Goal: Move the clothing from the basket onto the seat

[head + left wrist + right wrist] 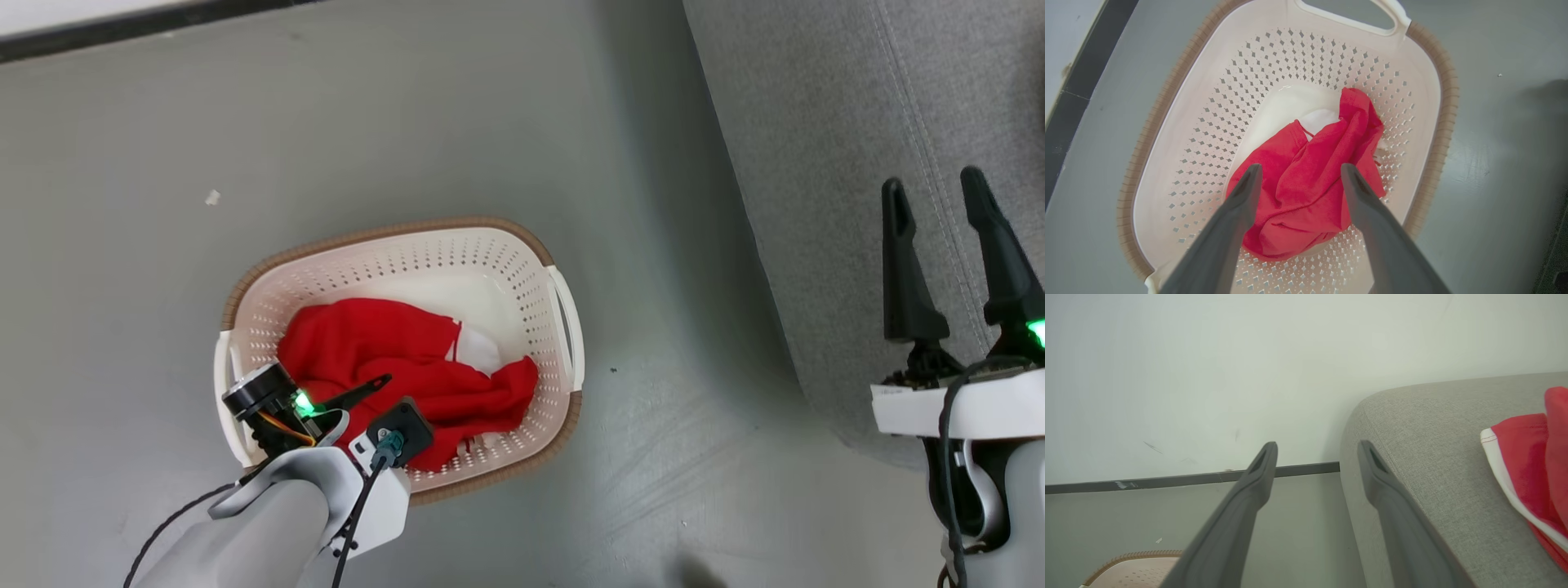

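L gripper [1301,169] jaws wide, empty, over crumpled red garment [392,351] in basket's [392,245] 6 o'clock half; drop straight, pinch thick centre fold, lift clear of rim, swing to sofa [816,122] at 2 o'clock; R gripper [932,180] open, idle.

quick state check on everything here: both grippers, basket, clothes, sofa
left gripper: open, poised over the clothing in the basket, gripping nothing
right gripper: open, empty, beside the sofa's edge
basket: upright, clothing inside
red clothing: crumpled on the basket's bottom, not lifted
second red garment: lying on the sofa, white trim showing
sofa: has that one garment on it
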Available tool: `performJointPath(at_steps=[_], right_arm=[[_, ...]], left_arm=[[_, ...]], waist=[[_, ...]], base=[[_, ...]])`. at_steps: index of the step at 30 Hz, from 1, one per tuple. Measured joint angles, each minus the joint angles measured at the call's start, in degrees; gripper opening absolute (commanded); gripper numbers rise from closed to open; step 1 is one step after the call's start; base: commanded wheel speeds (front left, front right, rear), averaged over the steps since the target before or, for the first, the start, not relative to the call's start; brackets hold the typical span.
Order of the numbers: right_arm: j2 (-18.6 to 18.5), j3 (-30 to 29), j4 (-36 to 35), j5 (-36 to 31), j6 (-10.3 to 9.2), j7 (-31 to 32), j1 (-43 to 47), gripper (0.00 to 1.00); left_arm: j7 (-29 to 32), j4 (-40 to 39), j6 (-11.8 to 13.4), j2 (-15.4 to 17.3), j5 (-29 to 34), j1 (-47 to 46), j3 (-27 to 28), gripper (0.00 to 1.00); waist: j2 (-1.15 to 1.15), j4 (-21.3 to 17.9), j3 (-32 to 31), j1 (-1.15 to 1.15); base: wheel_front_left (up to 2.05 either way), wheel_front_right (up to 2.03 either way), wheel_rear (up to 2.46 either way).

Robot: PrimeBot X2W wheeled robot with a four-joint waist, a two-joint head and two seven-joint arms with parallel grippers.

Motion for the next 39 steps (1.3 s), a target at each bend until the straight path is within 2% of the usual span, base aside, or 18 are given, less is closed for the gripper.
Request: performJointPath(at_steps=[15,39], right_arm=[[-0.02,1.75,0.69,1.05,0.00,-1.21,-5.47,1.00],[-0.02,4.11,4.75,4.21,0.00,-2.72,-12.55,1.00]], left_arm=[[0.52,6.00,-0.98,0.42,1.86,-4.41,-2.18,1.00],[2.49,12.83,-1.93,1.98,2.48,-11.14,-7.75,1.00]], waist=[[0.00,-3.42,7.43,0.00],[0.00,-8.08,15.06,0.00]], base=[[0.00,0.00,0.00],[0.00,0.00,0.00]])
